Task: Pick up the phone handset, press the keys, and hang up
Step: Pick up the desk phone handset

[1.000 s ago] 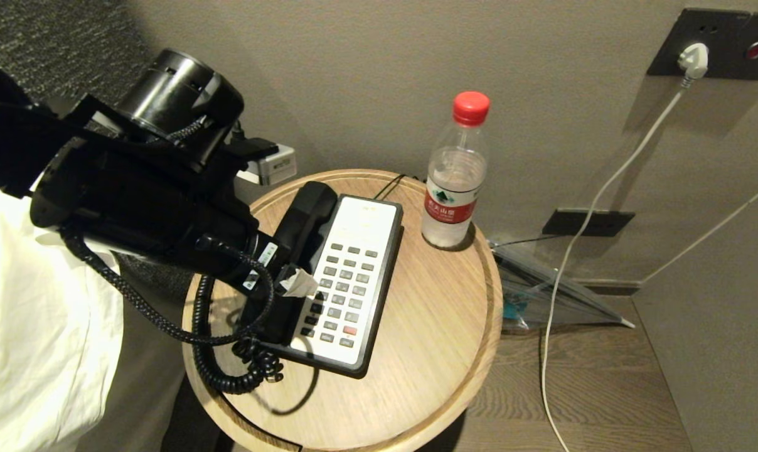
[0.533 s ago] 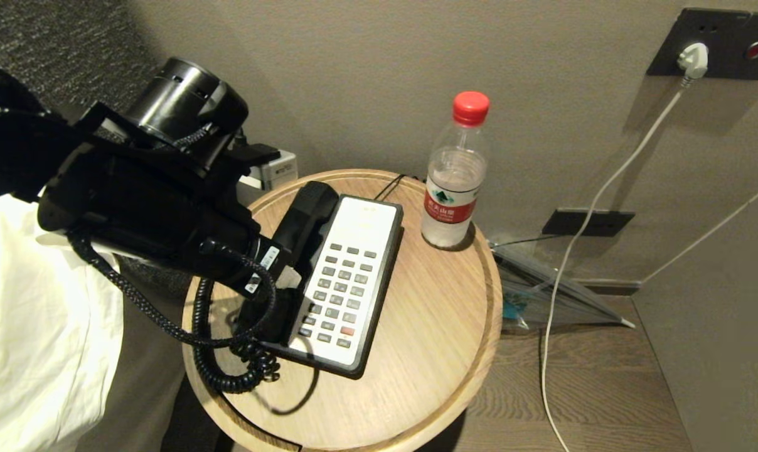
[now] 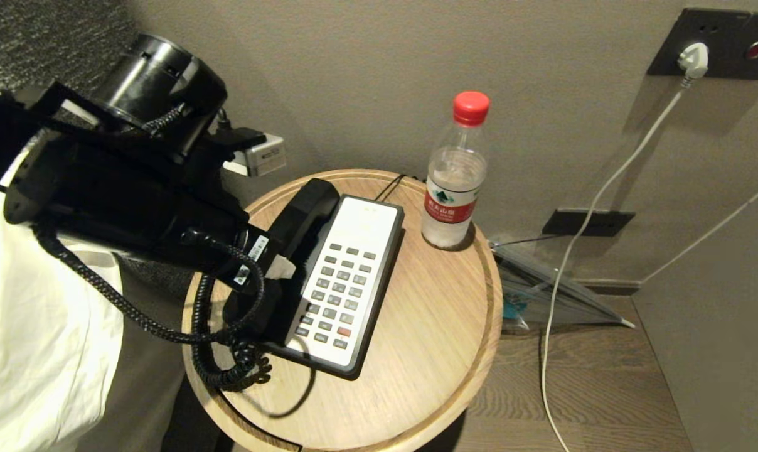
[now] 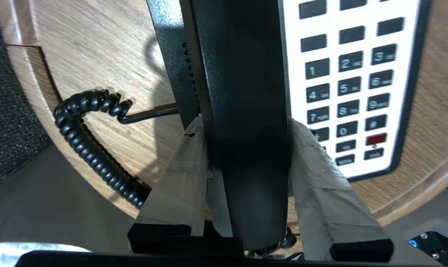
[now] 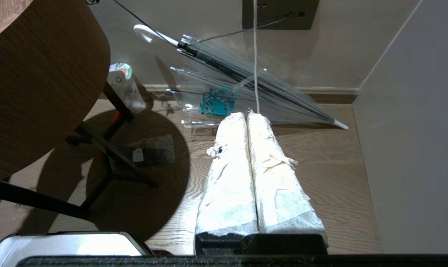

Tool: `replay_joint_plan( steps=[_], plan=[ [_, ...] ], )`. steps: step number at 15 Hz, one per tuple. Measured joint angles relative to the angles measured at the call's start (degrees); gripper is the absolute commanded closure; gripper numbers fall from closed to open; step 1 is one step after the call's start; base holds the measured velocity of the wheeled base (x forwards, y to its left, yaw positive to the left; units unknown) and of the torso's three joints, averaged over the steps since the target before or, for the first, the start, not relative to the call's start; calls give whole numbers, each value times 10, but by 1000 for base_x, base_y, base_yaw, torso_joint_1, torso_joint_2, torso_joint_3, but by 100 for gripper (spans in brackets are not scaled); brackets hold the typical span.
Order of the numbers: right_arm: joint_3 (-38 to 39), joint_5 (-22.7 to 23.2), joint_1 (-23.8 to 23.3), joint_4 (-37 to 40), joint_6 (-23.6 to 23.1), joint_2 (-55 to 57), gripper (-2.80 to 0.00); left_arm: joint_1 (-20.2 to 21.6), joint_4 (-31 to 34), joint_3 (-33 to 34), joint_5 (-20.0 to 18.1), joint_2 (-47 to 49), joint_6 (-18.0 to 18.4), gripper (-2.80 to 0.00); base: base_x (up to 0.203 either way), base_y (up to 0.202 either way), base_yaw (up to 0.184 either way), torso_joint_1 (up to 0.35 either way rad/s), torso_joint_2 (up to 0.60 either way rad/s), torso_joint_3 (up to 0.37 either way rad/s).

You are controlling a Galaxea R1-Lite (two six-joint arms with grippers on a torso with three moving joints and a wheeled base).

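Round wooden table [image 3: 429,326] — left claw [image 4: 246,148] clamped around phone handset [image 4: 242,74], its lower end hidden.

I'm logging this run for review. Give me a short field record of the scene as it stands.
surface: round wooden table
handset: handset along the left side of the phone base
left gripper: left gripper, jaws clamped on the handset's sides
right gripper: right gripper beside the table, over the floor, jaws closed, empty
cord: coiled cord looped at the table's left edge
other: bottle upright to the right of the base
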Motion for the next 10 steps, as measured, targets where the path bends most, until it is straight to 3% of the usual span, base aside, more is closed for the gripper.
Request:
replay_joint_plan(
  steps=[3,10],
  plan=[
    [0,0,0,0,0,0,0,-7,-1,2,-1,-26,-6,0,0,0,0,0,0,0],
    [0,0,0,0,0,0,0,-41,-3,5,-1,-110,-142,0,0,0,0,0,0,0]
  ],
)
